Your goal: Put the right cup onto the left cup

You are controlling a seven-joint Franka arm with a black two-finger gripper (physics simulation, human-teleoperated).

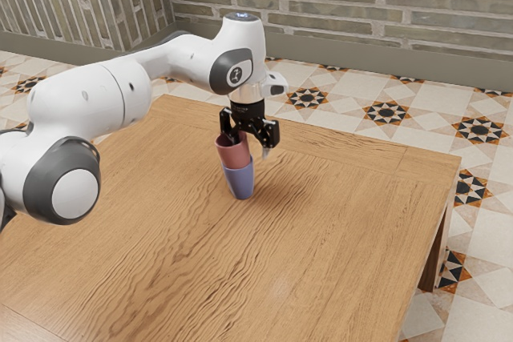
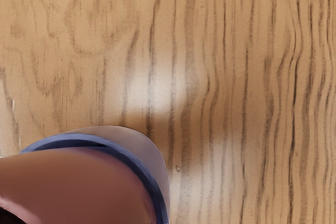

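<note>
"Starting from the exterior view's left, where's the red cup (image 1: 233, 154)?"

"Seated in the blue cup (image 1: 241, 183), which stands on the tabletop (image 1: 337, 214). The stack's long axis is close to upright, its top leaning slightly to the exterior view's left."

"And from the end effector (image 1: 250, 146)?"

"Below it and toward the exterior view's left, very near."

"Is it gripped?"

"No, the end effector is open, fingers wide apart. One is at the red cup's mouth, in it or just over it; I can't tell if it touches. The other hangs outside, past the rim, with a gap."

"So what's next?"

"The stacking looks done. I'd go straight up; moving sideways first could catch the rim and tip both cups."
</note>
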